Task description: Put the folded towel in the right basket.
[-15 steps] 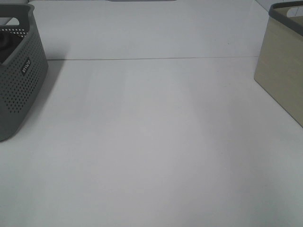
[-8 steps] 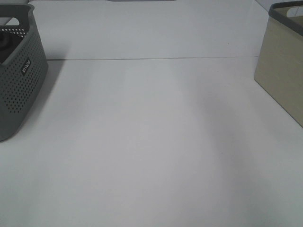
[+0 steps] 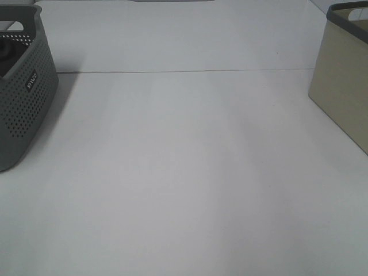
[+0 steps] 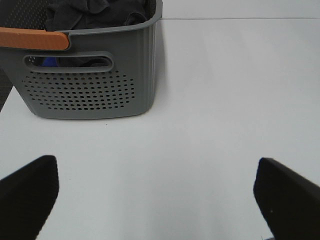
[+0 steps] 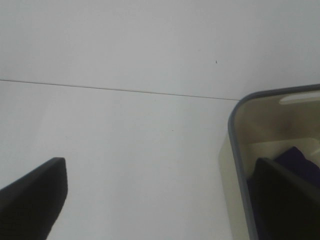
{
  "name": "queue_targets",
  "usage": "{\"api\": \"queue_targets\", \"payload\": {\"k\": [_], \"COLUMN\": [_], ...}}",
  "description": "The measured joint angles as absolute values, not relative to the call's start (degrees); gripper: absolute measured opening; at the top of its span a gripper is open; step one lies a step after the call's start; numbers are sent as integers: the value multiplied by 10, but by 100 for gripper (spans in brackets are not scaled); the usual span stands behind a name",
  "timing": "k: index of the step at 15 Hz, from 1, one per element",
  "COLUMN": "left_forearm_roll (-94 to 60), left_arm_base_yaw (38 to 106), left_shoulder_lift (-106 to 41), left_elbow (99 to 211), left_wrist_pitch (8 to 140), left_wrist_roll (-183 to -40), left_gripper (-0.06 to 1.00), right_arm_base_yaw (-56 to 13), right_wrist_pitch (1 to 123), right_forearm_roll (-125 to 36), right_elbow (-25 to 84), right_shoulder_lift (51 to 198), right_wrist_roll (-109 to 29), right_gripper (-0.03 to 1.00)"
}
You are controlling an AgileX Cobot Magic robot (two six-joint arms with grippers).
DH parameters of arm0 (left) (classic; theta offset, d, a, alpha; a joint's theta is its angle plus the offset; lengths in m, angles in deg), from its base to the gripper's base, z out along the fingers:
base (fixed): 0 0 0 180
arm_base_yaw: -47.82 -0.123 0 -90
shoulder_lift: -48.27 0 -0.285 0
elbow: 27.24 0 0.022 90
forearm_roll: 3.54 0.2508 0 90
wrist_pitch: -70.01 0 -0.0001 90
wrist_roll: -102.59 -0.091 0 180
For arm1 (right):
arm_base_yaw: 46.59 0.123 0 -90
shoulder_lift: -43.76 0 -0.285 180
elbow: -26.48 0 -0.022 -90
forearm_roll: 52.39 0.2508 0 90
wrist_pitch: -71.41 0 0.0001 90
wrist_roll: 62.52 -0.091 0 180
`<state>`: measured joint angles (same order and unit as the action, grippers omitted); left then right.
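Note:
The right basket (image 3: pixel 345 75) is beige with a grey rim, at the table's right edge. In the right wrist view it (image 5: pixel 235 145) holds a dark blue cloth (image 5: pixel 302 162), partly hidden by one finger. My right gripper (image 5: pixel 160 162) is open and empty, hovering over the table and this basket's rim. The left basket (image 3: pixel 23 98) is grey and perforated; in the left wrist view it (image 4: pixel 90 85) holds dark grey cloth (image 4: pixel 95 12). My left gripper (image 4: pixel 155 161) is open and empty, facing this basket. Neither gripper shows in the exterior high view.
The white table (image 3: pixel 184 172) has a thin seam line (image 3: pixel 184 71) across its far part. The grey basket has an orange handle (image 4: pixel 32 39) and something blue behind its slot (image 4: pixel 50 62).

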<state>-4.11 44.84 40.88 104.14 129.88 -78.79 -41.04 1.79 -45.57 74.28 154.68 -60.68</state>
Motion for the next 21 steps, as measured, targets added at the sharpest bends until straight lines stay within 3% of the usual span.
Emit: {"api": "queue_targets", "payload": {"k": [2,3,4,7,10,14,21], "left_forearm_roll": [-41,-41,-41,-41,-41,-41,-41], "left_arm_base_yaw": [448,448,448,448,448,448,448], "left_shoulder_lift": [409,409,409,409,409,409,409], "left_elbow": [1041,1041,1041,1041,1041,1041,1041], "left_wrist_pitch": [1299,1299,1299,1299,1299,1299,1299], "left_wrist_roll": [-788,-788,-788,-788,-788,-788,-788], "left_gripper": [99,99,99,99,99,99,99], "right_arm_base_yaw": [-410,-410,-410,-410,-410,-410,-410], "right_wrist_pitch": [21,29,62,137,123,68,78], "right_forearm_roll": [-477,-488,-484,-479,-484,-489,-500], "right_elbow": [633,430,328,79,-119,-228,-246], "right_shoulder_lift": [1459,1308,1227,1003,775,537,513], "right_wrist_roll": [-607,-607,-607,-606,-605,-602,-601], "right_gripper": [96,96,96,96,95,95,94]}}
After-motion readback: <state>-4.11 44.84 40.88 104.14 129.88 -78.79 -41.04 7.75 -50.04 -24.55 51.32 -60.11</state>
